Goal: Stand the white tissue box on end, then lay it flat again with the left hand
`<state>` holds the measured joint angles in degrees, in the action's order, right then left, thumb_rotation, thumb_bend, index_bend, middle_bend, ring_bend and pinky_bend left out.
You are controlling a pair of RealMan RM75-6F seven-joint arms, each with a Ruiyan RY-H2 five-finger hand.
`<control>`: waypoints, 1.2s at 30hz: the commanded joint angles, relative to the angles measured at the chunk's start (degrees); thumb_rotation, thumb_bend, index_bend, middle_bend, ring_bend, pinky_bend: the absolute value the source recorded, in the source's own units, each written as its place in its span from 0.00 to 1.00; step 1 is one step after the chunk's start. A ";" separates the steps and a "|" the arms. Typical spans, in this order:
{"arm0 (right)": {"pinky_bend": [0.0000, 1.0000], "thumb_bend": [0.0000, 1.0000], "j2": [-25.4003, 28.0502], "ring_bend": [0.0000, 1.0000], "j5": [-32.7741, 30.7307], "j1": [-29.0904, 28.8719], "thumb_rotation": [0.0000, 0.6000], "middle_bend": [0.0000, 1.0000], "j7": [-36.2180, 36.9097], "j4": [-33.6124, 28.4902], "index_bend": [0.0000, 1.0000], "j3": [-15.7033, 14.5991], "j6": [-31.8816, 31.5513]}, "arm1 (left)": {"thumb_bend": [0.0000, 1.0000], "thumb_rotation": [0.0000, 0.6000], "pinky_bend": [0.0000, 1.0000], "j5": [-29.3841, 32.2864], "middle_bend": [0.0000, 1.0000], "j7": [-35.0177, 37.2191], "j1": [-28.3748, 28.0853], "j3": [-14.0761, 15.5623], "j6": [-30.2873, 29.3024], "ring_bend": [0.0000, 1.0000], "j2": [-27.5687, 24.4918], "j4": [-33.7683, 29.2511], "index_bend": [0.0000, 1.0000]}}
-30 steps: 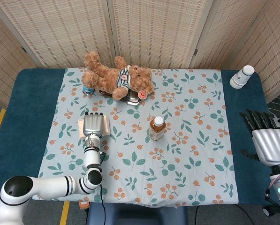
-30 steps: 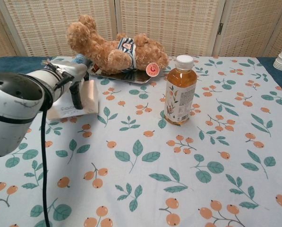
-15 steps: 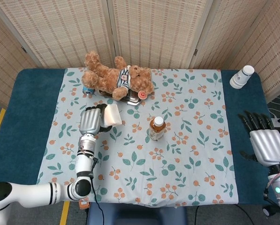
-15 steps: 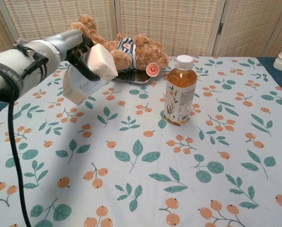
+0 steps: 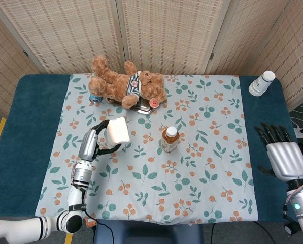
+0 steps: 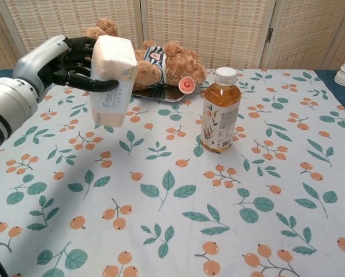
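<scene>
On the table [image 5: 19, 132], a floral cloth [image 5: 202, 168] with orange berries and green leaves covers the middle, leaving blue surface bare at the left and right ends, and woven screens [image 5: 161, 30] close off the far side. We see a brown teddy bear [image 5: 128, 85] lying across a dark tray [image 5: 141, 107] at the far left of the cloth, with a small blue item [image 5: 94, 97], too hidden to identify, just left of it.

Our left arm [image 5: 77, 183] reaches up from the near left edge, and our left hand [image 5: 93, 142] grips the white tissue box [image 5: 118, 130], dark fingers [image 6: 74, 60] wrapped against its left face and a thumb across its front. In the chest view the box [image 6: 111, 81] stands tall and nearly upright, its narrow end down, just near of the bear; that end is held clear of the cloth.

Our right hand [image 5: 283, 157] hovers over the blue strip at the right edge, palm down, fingers spread and holding nothing.

A bottle of amber drink [image 6: 219, 109] with a white cap stands upright near the middle of the cloth, well right of the box. A stack of white paper cups [image 5: 262, 83] sits at the far right corner.
</scene>
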<state>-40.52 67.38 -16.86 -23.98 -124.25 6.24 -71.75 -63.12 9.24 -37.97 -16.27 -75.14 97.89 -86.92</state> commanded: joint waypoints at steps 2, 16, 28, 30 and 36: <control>0.00 0.12 -0.19 0.00 0.14 -0.01 1.00 0.00 -0.63 -0.27 0.07 -0.29 -0.09 | 0.30 1.00 0.23 -2.76 0.71 6.19 3.48 2.39 2.18 0.39 0.56 4.28 0.50; 0.00 0.12 -0.75 0.00 -0.51 -0.22 1.00 0.00 -2.64 -0.98 0.07 -0.78 -0.41 | 0.30 1.00 0.24 -4.90 0.68 13.14 7.02 3.42 4.83 0.38 2.69 8.37 0.47; 0.00 0.12 -0.15 0.00 -1.29 -0.47 1.00 0.00 -2.30 -1.34 0.07 -0.74 -0.24 | 0.28 1.00 0.24 -5.43 0.65 13.36 8.35 3.48 6.97 0.36 4.29 11.47 0.45; 0.00 0.12 0.00 0.00 -1.17 -0.46 1.00 0.00 -2.16 -1.46 0.07 -0.78 -0.21 | 0.28 1.00 0.24 -5.58 0.65 13.42 8.55 3.32 7.10 0.36 4.35 11.49 0.45; 0.00 0.12 0.45 0.00 -0.72 -0.34 1.00 0.00 -1.78 -1.79 0.07 -0.96 -0.22 | 0.24 1.00 0.23 -5.58 0.60 13.92 9.26 2.86 7.62 0.33 4.27 10.98 0.40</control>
<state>-40.09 66.65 -17.21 -25.77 -126.02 5.29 -71.96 -68.81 23.05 -28.79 -13.30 -67.64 102.18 -75.83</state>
